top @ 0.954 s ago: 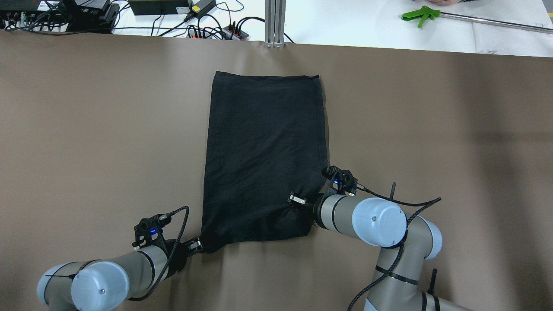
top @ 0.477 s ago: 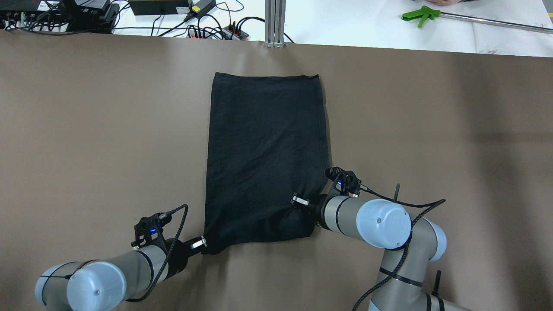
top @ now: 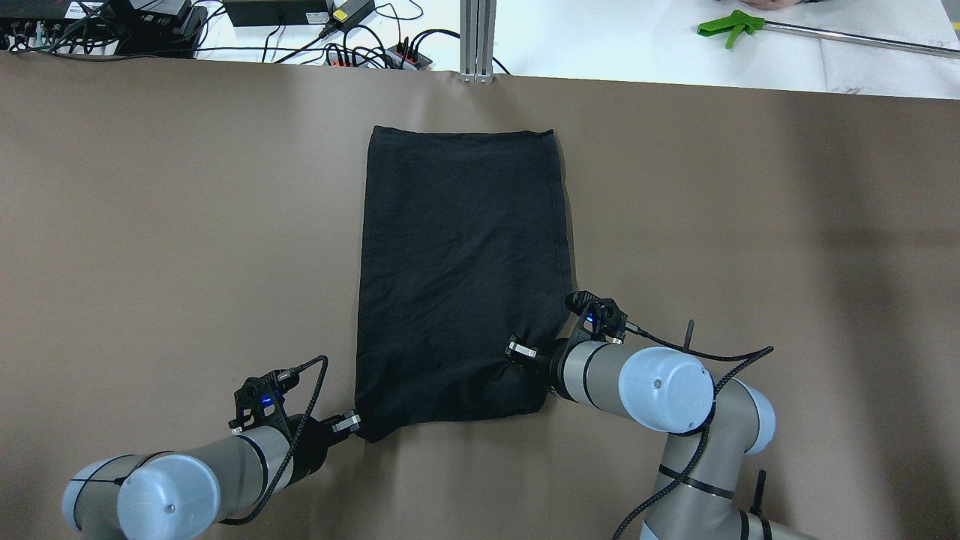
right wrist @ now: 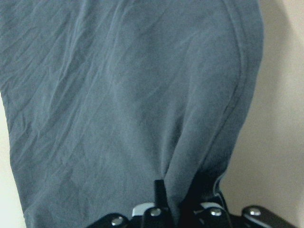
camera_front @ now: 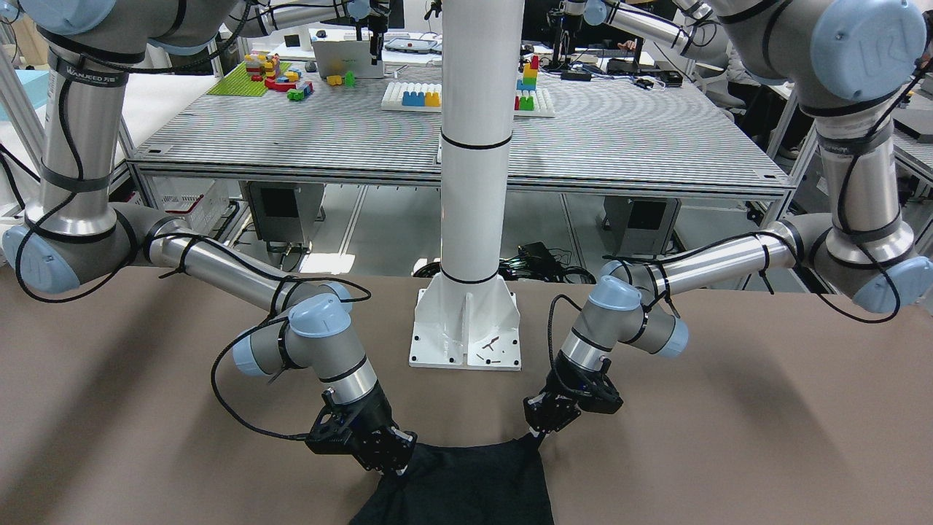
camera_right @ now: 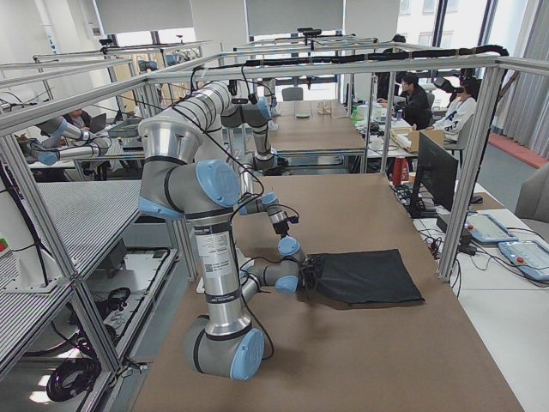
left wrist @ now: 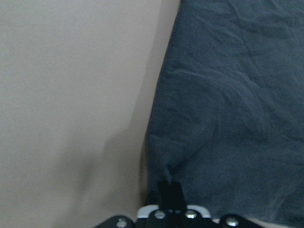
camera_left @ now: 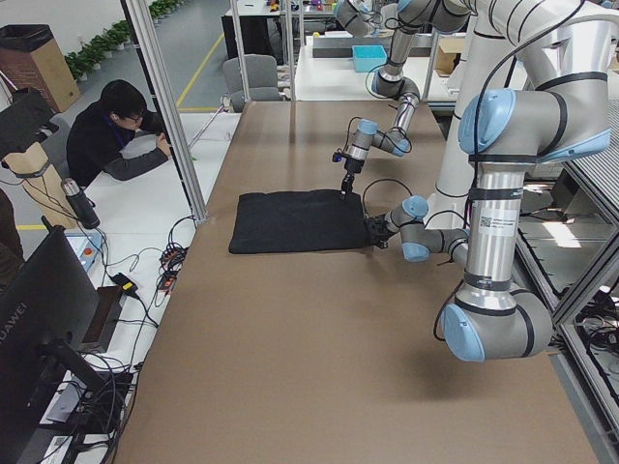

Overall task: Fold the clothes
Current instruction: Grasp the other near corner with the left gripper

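We see the black cloth (top: 457,247) lying flat in the middle of the brown desk (top: 150,225). Our left claw (top: 357,426) is pinched tight on the near left corner. Our right claw (top: 513,349) is pinched on a bunched-up bit by the near right edge & the cloth puckers there.

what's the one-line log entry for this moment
black garment: flat on table | left gripper: shut on its near corner | right gripper: shut on its near edge
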`<action>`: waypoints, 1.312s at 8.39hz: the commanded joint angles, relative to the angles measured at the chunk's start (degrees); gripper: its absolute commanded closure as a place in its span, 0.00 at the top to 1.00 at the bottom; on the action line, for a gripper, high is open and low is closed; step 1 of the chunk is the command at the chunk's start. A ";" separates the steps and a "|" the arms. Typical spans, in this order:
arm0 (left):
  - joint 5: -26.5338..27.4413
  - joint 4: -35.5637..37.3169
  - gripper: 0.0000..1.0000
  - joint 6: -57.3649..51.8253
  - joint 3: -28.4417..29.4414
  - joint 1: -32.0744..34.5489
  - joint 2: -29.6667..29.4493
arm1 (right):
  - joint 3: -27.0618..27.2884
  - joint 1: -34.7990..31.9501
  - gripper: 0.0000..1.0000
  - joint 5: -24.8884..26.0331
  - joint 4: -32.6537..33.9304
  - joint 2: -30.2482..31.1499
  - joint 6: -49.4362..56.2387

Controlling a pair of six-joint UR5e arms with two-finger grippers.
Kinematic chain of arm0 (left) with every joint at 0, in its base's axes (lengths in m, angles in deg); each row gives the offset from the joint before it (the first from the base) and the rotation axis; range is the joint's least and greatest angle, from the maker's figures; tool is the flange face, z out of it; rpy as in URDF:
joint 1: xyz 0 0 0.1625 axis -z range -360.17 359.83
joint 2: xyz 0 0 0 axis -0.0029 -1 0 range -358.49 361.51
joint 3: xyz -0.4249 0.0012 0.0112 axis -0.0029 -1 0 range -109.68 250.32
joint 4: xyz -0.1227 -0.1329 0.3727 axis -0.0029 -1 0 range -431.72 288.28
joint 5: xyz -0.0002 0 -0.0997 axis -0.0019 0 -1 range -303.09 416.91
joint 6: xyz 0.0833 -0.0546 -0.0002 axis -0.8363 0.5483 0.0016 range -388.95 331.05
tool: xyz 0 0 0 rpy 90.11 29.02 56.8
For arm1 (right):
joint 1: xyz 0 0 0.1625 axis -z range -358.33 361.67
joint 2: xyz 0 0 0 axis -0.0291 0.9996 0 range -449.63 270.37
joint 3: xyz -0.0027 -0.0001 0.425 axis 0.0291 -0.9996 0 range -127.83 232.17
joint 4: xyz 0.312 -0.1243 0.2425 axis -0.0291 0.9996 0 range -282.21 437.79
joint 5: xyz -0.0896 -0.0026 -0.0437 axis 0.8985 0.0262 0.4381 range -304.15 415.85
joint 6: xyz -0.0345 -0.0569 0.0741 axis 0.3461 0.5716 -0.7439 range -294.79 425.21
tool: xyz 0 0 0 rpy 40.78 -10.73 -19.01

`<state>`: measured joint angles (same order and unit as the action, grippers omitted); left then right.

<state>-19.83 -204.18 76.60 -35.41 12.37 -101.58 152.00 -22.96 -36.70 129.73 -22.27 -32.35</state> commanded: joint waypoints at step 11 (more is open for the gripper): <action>-0.16 8.98 0.80 -0.52 1.50 0.56 -5.98 | 0.01 -0.25 0.00 -0.09 0.09 -0.13 1.41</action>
<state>-19.97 -195.23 76.17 -34.27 12.74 -107.66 152.04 -23.26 -36.83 129.82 -22.40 -30.95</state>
